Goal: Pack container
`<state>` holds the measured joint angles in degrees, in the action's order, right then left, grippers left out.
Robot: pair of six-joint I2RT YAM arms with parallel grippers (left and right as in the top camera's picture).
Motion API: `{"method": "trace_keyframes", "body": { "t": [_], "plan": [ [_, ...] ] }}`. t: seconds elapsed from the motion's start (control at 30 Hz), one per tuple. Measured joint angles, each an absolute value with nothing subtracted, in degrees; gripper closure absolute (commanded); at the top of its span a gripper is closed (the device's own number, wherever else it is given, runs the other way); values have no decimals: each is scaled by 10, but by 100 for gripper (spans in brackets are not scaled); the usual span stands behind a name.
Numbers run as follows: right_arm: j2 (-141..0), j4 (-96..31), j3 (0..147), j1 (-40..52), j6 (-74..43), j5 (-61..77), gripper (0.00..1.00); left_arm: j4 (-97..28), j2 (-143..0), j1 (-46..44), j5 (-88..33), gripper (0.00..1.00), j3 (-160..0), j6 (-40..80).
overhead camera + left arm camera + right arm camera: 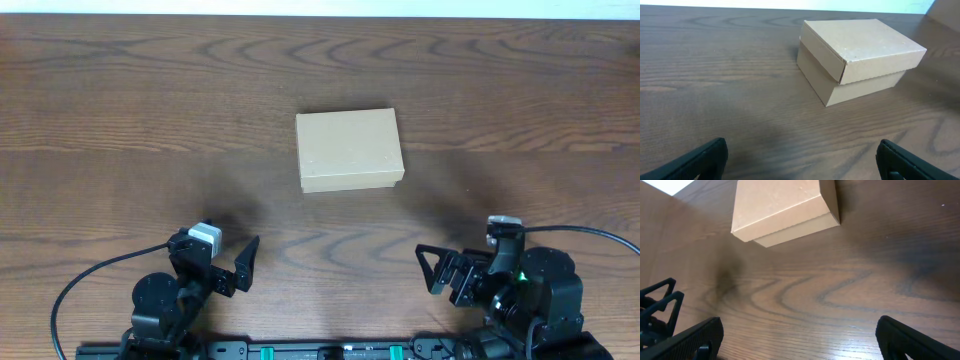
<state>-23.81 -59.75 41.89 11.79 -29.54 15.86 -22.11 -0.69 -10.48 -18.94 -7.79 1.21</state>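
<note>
The container [349, 150] is a small tan cardboard box with its lid shut, in the middle of the wooden table. It also shows in the left wrist view [857, 55] and in the right wrist view [785, 210]. My left gripper [240, 267] is open and empty near the table's front edge, left of and nearer than the box; its fingers [800, 162] are spread wide over bare wood. My right gripper [440, 272] is open and empty at the front right, its fingers [797, 340] also wide apart.
The wooden table [120, 130] stretches around the box. Black cables run from both arms at the front edge. The left gripper's fingers show at the left edge of the right wrist view [657, 305].
</note>
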Motion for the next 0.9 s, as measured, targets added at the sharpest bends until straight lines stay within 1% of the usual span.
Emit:
{"method": "trace_keyframes", "body": {
  "t": [0.2,0.4,0.7,0.9],
  "plan": [
    [-216,-563,409,161,-288,85,1,-221,-7,-105,-189,5,-78,12],
    [-129,-459,307,223,-229,28,1,-220,-7,-105,-191,5,-78,12],
    [-19,-371,149,229,-199,10,1,-220,-7,-105,-191,5,-78,12],
    [-10,-344,89,229,-204,10,1,-221,-7,-105,-191,4,-78,12]
  ]
}}
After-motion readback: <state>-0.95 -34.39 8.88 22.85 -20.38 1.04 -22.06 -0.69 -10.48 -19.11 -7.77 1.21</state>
